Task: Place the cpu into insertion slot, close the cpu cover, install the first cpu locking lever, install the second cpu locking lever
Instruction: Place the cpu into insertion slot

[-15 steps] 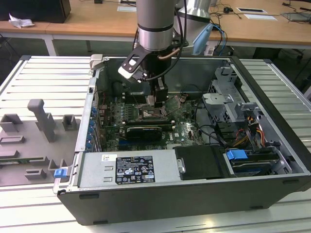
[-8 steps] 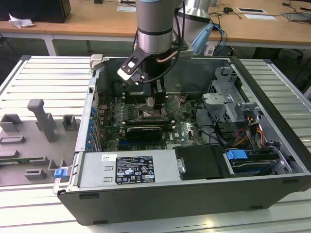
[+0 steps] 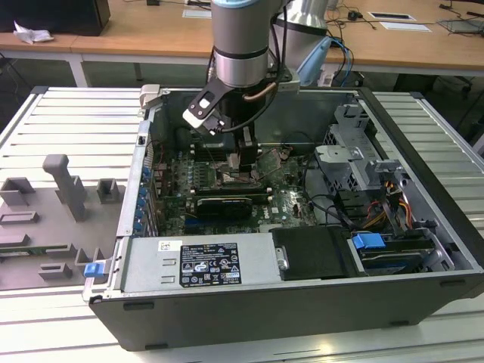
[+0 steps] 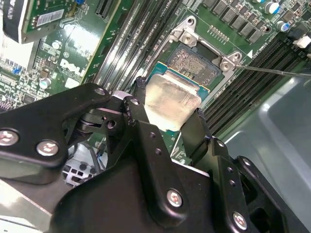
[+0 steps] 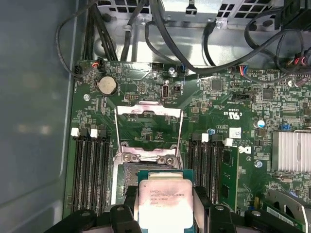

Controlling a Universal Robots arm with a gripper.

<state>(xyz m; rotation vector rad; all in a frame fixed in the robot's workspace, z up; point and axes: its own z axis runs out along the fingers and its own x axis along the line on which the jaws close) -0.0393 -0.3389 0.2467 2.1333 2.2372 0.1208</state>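
Observation:
My gripper (image 4: 167, 104) is shut on the cpu (image 4: 170, 99), a flat square chip with a pale metal top, gripped at two opposite edges by the black fingers (image 4: 141, 104). The cpu (image 5: 163, 199) hangs tilted just above and beside the insertion slot (image 4: 194, 60), a dark square socket on the green board. The cpu cover (image 5: 148, 110), a silvery frame with a large window, stands flipped open behind the slot (image 5: 125, 174). A thin metal lever rod (image 4: 277, 72) sticks out past the socket corner. In the exterior view the gripper (image 3: 240, 155) is low inside the open computer case (image 3: 302, 302).
Long black memory slots (image 5: 90, 170) flank the socket on both sides. Black cables (image 5: 146, 34) loop over the board's far end. A drive cage (image 3: 355, 144) and a blue-tabbed bay (image 3: 370, 243) fill the case on the exterior view's right. Grey fixtures (image 3: 68, 185) lie on the exterior view's left.

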